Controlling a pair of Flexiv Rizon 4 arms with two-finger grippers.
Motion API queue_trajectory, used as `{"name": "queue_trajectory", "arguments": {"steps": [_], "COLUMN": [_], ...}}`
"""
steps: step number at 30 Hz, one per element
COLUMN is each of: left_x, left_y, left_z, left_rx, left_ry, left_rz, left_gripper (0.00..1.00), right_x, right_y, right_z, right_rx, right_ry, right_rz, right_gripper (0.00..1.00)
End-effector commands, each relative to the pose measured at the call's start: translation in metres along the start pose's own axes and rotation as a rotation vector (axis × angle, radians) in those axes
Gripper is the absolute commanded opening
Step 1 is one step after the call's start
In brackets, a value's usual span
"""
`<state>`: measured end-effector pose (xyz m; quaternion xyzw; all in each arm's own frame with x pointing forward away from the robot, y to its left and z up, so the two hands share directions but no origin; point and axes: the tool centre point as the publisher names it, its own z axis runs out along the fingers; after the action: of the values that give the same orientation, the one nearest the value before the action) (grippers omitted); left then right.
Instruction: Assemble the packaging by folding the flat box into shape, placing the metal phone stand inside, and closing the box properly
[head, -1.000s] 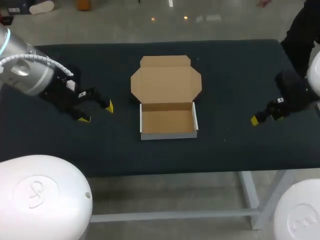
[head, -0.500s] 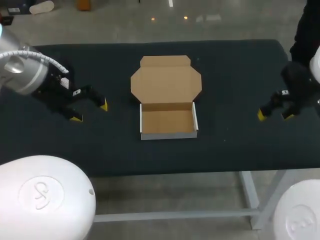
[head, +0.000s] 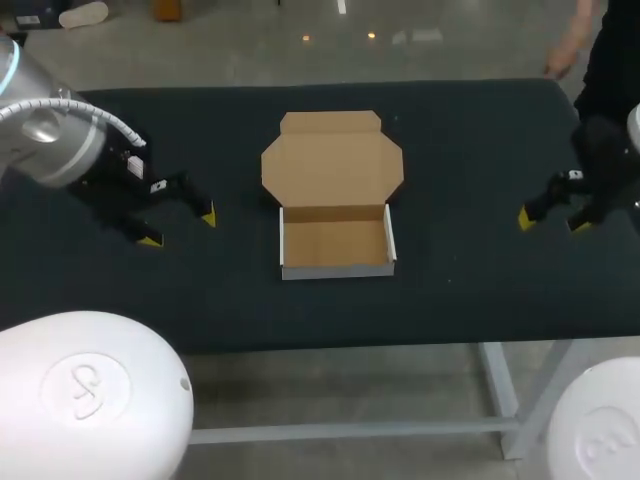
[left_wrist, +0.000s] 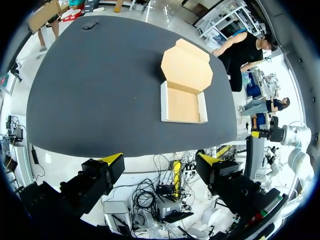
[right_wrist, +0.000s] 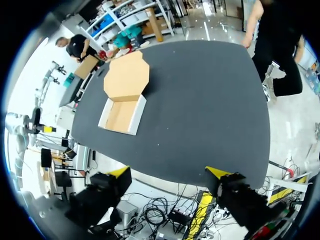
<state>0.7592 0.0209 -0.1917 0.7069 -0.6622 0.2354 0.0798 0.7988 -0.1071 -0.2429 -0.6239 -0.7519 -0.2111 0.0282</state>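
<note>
A cardboard box (head: 336, 243) lies in the middle of the dark table (head: 460, 290), its shallow white-sided tray folded up and its brown lid (head: 332, 162) spread flat behind it. My left gripper (head: 178, 227) stands open well to the box's left, with nothing between its fingers. Far off to the right, my right gripper (head: 552, 222) is open and empty too. Each wrist view shows its gripper (left_wrist: 160, 160) (right_wrist: 169, 172) above the table, the box (left_wrist: 182, 102) (right_wrist: 122, 112) far ahead. Both wrist views show a small dark object, likely the phone stand, at the table's far left.
Bare dark tabletop (head: 230, 290) surrounds the box on every side. My arms' white bases (head: 90, 400) (head: 600, 425) fill the near corners of the head view.
My left gripper has drawn a little further left, away from the box. My right gripper has moved right and back and turned, so both its yellow tips now show. The box has not moved.
</note>
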Motion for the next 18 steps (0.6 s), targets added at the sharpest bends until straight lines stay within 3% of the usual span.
{"name": "queue_trajectory", "arguments": {"steps": [1, 18], "left_x": [0.0003, -0.0053], "left_y": [0.0019, -0.0032], "left_z": [-0.0016, 0.0039], "left_rx": [0.015, 0.031], "left_ry": [-0.022, -0.029], "left_rz": [-0.013, -0.033], "left_gripper": [1.00, 1.00], "right_x": [-0.0008, 0.0002], "right_y": [0.0000, 0.0002], "right_z": [-0.0078, -0.0098], "right_rx": [0.000, 0.002], "right_ry": [0.007, 0.013], "right_rz": [0.003, 0.031], "right_gripper": [1.00, 1.00]}}
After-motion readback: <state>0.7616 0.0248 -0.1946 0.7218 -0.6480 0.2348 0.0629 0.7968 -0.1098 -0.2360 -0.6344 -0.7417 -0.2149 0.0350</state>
